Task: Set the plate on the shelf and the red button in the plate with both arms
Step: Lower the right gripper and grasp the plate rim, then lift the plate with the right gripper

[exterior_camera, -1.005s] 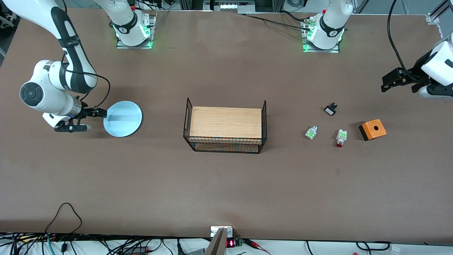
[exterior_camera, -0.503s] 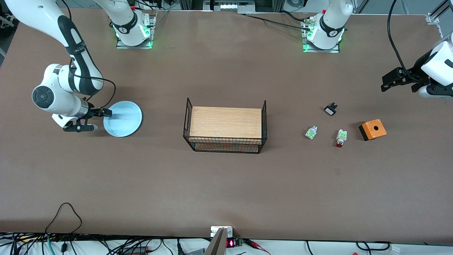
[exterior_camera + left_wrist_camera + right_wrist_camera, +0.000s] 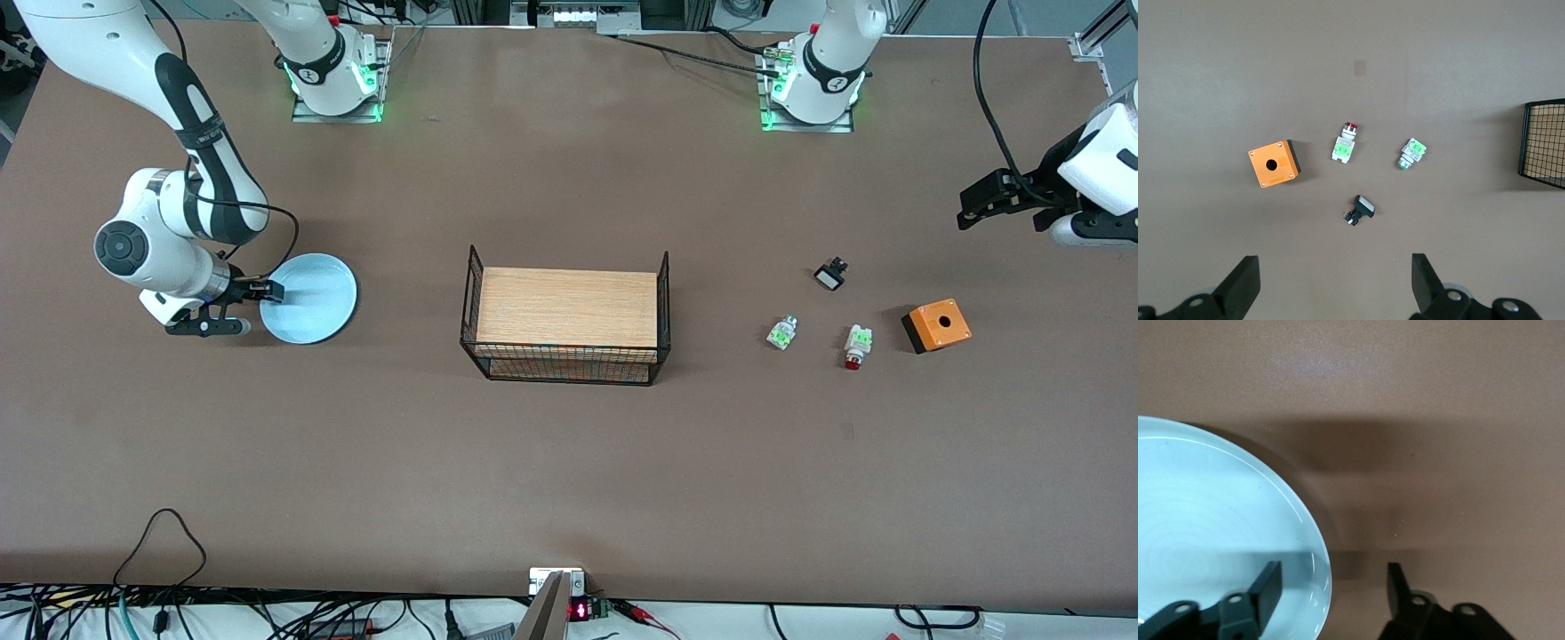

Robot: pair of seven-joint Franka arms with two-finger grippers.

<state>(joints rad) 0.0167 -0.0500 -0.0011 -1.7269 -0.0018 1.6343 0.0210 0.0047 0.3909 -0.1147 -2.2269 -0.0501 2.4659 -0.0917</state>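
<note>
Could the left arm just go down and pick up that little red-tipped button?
Probably yes. The left gripper hangs open above the table, and the red button lies in the open, apart from the orange box and the other small parts.

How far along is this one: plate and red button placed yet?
Nothing is placed. The right gripper, open, straddles the plate rim, one finger over the dish, one outside it. The red button lies untouched beside the orange box; the left gripper waits open above it.

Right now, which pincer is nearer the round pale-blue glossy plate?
The right pincer: its open fingers straddle the plate's rim. The left pincer waits open at the left arm's end of the table.
</note>
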